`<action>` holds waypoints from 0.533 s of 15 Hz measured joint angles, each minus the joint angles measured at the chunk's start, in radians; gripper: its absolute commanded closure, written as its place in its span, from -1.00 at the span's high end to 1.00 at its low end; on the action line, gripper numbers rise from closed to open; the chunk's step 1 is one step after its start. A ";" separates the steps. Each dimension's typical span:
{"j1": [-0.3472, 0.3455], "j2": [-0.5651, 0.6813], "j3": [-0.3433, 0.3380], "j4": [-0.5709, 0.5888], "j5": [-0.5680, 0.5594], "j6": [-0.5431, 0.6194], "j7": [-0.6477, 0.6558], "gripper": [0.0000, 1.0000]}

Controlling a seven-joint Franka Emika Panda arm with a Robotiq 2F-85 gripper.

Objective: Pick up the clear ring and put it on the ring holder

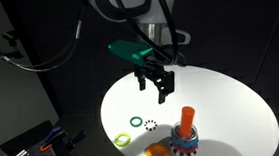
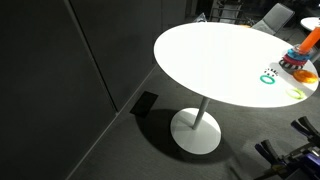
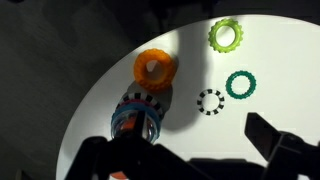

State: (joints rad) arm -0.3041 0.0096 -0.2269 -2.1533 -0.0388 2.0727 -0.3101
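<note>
The black two-fingered claw [image 1: 156,88] hangs spread and empty over the round white table [image 1: 232,101], upper centre; the orange-pegged ring holder [image 1: 187,134] stands lower right.

We are seeing a smooth, bright white table [image 2: 200,60], a ring holder [image 1: 187,124] looking like shiny moulded plastic, a thick orange ring [image 3: 155,68] with a ridged plastic surface, and a matt grey floor [image 2: 70,150]
</note>
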 measured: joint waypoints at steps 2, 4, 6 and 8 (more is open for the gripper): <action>0.021 -0.040 0.000 -0.035 -0.023 0.000 0.041 1.00; 0.039 -0.081 0.002 -0.070 -0.043 0.000 0.079 1.00; 0.052 -0.118 0.004 -0.103 -0.056 0.000 0.109 1.00; 0.056 -0.140 0.007 -0.124 -0.062 0.001 0.123 1.00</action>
